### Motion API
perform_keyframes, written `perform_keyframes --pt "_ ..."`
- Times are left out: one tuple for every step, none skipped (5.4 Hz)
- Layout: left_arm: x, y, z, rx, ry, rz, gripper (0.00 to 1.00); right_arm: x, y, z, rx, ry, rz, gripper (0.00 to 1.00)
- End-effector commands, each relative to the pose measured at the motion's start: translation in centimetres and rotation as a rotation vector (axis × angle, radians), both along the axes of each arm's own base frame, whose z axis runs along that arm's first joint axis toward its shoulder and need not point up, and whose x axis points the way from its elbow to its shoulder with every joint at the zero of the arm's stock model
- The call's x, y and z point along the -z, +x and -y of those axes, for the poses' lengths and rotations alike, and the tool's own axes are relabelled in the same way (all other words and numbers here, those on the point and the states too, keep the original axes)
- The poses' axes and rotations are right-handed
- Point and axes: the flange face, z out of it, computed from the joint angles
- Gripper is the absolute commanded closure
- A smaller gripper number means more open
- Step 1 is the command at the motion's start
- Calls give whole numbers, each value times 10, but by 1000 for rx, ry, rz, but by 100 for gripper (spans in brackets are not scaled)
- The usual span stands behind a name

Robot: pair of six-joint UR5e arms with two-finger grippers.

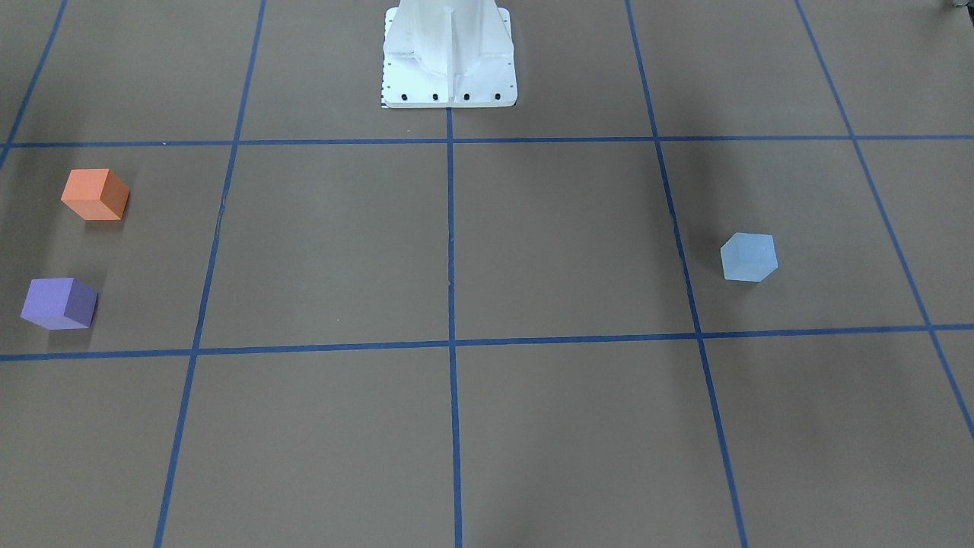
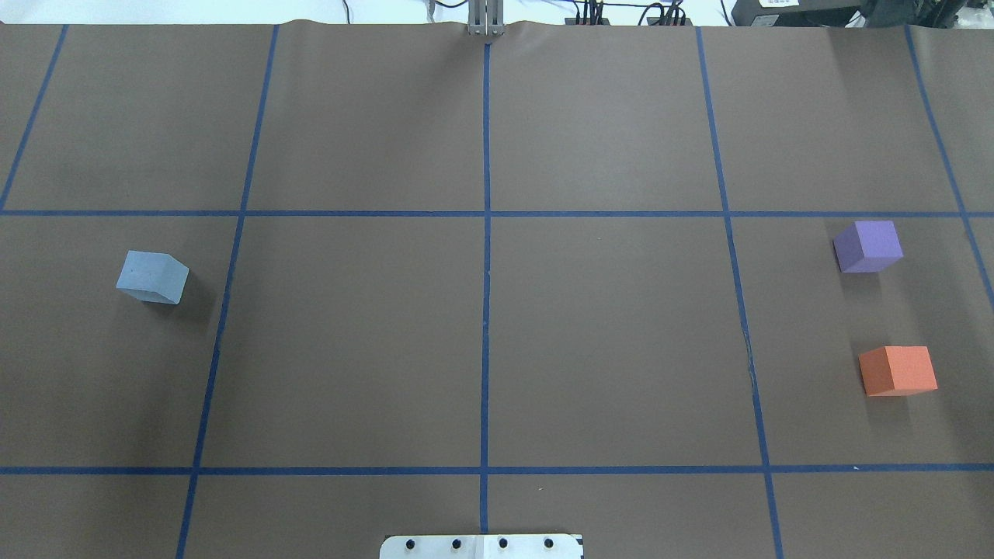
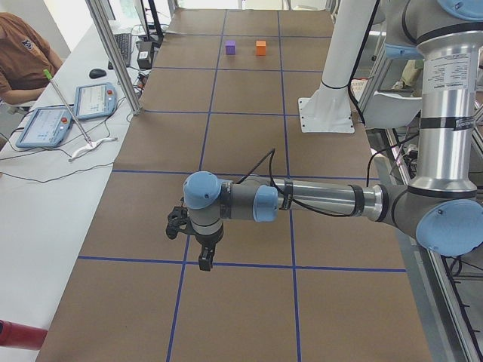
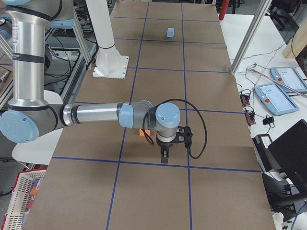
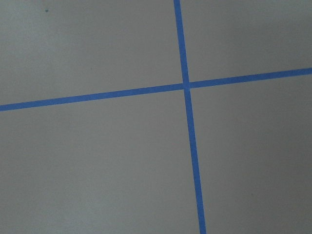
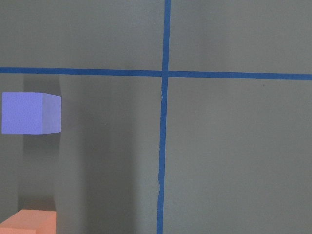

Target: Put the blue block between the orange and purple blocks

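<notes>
The pale blue block (image 2: 153,277) sits alone on the robot's left side of the table (image 1: 749,257). The purple block (image 2: 868,246) and the orange block (image 2: 898,370) stand apart on the far right side, with a gap between them. The right wrist view shows the purple block (image 6: 30,113) and a corner of the orange block (image 6: 29,222). My left gripper (image 3: 202,258) and my right gripper (image 4: 164,156) hang above the table and show only in the side views. I cannot tell whether either is open or shut. Neither touches a block.
The white robot base (image 1: 449,53) stands at the table's middle edge. Blue tape lines (image 2: 486,310) divide the brown table into squares. An operator (image 3: 19,53) and tablets (image 3: 68,113) are beside the table, with metal posts (image 3: 113,53) along that edge.
</notes>
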Motion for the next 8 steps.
perform_keyframes --pt "4 0 4 1 6 -3 0 1 0 -1 0 1 2 1" --pt "14 1 11 0 24 -3 0 2 0 0 1 7 2 1" --pt "49 1 31 1 73 -3 0 5 0 2 1 11 1 1" --pt "93 3 38 -3 136 -4 0 5 0 2 1 13 1 1" --pt "131 5 30 1 214 -12 0 8 0 1 0 18 2 1" --pt "161 28 26 35 170 -103 0 11 0 1 0 24 2 1" --pt "213 78 43 7 193 -151 0 11 0 1 0 24 2 1" --pt "218 140 43 -45 135 -163 0 32 0 5 1 68 0 1"
